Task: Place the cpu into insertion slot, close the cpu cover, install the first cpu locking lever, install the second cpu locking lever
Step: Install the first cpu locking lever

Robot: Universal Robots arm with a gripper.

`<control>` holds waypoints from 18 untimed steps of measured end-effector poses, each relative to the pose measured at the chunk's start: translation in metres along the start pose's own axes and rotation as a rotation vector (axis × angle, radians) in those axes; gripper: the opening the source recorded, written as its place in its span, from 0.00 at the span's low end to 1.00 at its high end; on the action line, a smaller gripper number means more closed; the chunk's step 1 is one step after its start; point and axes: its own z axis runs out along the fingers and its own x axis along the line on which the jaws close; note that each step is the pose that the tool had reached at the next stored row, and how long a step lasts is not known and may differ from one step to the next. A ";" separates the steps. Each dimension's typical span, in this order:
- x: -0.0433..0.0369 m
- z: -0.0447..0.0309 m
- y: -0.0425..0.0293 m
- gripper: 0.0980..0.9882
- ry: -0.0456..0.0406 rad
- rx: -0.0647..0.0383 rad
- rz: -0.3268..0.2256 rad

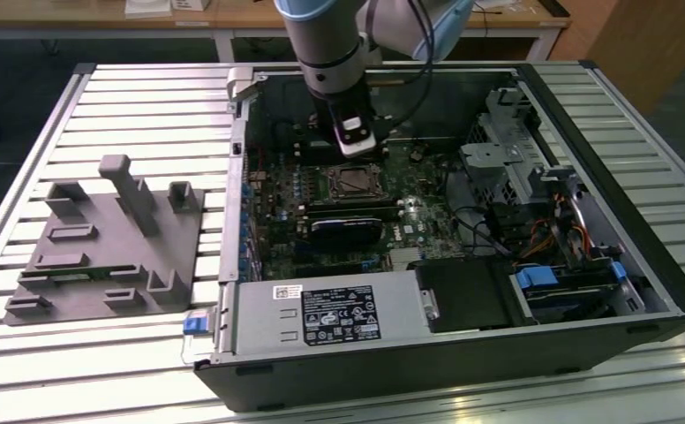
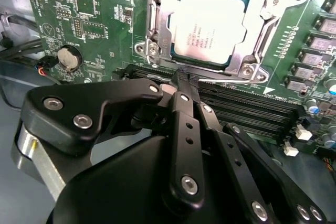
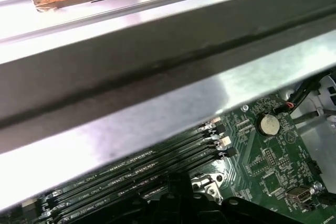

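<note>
The cpu point(image 2: 210, 30), silvery with a dark green border, lies flat in the insertion slot point(image 1: 355, 183) on the green motherboard point(image 2: 79, 19). The cpu cover point(image 2: 265, 9), a silvery frame, lies down around it. A thin lever rod point(image 2: 153, 19) runs along one side of the socket. My gripper point(image 2: 178, 77) hovers just off the socket's edge, over the long black memory slots point(image 2: 247, 103), black fingers pressed together with nothing between them. In the exterior view the gripper point(image 1: 356, 155) hangs right behind the socket, inside the open case.
The open computer case point(image 1: 660, 291) lies on a slatted metal table point(image 1: 131, 97). A silvery-grey power supply point(image 1: 331, 322) sits at its near end, drive bays and cables point(image 1: 554, 238) on the exterior view's right. A grey fixture block point(image 1: 107, 238) stands on the exterior view's left. A coin battery point(image 2: 69, 57) sits near the gripper.
</note>
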 end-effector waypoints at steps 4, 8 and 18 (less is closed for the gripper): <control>0.0022 -0.0002 0.0006 0.01 0.0001 0.000 0.000; 0.0034 0.0000 0.0025 0.01 0.0000 0.000 0.000; 0.0039 0.0017 0.0026 0.01 -0.0018 0.001 -0.001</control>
